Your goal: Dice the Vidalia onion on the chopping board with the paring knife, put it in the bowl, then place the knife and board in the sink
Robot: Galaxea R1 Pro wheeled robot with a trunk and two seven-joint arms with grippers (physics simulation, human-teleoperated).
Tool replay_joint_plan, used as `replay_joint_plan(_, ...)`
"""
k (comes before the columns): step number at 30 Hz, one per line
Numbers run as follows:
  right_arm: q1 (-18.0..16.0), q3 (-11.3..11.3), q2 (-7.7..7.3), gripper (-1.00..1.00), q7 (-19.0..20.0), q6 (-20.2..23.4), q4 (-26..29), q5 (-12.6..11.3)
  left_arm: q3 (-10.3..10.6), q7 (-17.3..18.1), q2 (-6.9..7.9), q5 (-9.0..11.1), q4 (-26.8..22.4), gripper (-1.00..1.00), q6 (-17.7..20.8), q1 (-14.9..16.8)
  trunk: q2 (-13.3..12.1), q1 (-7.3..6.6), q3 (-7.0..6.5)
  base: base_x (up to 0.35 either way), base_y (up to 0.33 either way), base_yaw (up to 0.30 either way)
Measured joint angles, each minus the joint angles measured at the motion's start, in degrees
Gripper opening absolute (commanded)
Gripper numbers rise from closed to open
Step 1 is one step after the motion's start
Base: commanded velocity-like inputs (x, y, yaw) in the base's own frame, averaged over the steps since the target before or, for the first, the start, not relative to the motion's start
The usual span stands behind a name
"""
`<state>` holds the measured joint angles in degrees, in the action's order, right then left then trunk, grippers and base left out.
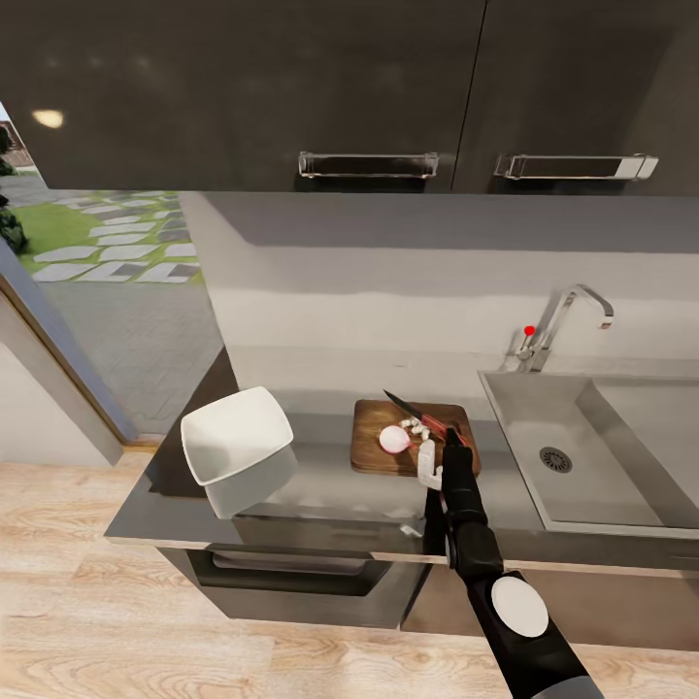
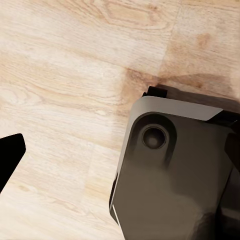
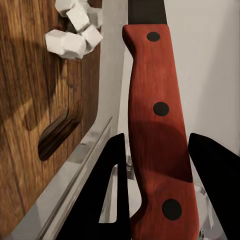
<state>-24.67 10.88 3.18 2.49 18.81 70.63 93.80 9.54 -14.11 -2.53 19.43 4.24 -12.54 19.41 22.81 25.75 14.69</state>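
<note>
Red-handled paring knife (image 3: 159, 125) sits clamped in right pincer (image 3: 155, 190).

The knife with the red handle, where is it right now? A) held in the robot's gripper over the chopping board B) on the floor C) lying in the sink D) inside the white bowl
A: the right gripper has its fingers on both sides of the paring knife, whose blade reaches over the chopping board, beside the white onion cubes.
</note>
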Motion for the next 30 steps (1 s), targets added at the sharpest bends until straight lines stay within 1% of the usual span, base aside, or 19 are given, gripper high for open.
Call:
replay_joint_plan(16, 0.01, -0.07, 0.00, -1.00, -0.11, 0.00, 0.06, -0.28, 0.00, 0.01, -0.04, 0.00, 0.00, 1.00, 0.00, 0.00, 0.00, 0.00, 0.00, 0.000, 0.000, 0.000)
replay_joint_plan(19, 0.01, -0.10, 0.08, -1.00, -1.64, 0.05, 0.37, -0.25, 0.05, 0.01, -0.05, 0.00, 0.00, 1.00, 0.00, 0.00, 0.00, 0.01, 0.00, -0.066, 0.000, 0.000)
replay_joint_plan(21, 0.01, -0.19, 0.69, -1.00, -3.32, 0.11, 0.64, -0.20, 0.04, 0.00, -0.06, -0.01, 0.00, 1.00, 0.00, 0.00, 0.01, 0.02, 0.00, -0.164, 0.000, 0.000)
replay_joint_plan(24, 0.01, -0.38, 2.24, -1.00, -5.11, 0.13, 1.08, -0.26, 0.04, -0.01, -0.06, 0.00, 0.01, 1.00, -0.01, 0.00, 0.00, 0.02, 0.00, -0.212, 0.000, 0.000)
replay_joint_plan(27, 0.01, -0.48, 2.85, -1.00, -5.67, 0.19, 1.87, -0.27, 0.04, 0.00, -0.06, 0.00, 0.00, 1.00, 0.00, 0.00, 0.00, 0.03, 0.00, -0.251, 0.000, 0.000)
replay_joint_plan(30, 0.01, -0.50, 3.03, -1.00, -5.82, 0.21, 2.25, -0.29, 0.05, 0.00, -0.06, 0.00, 0.01, 1.00, 0.00, 0.00, 0.00, 0.03, 0.00, -0.269, 0.000, 0.000)
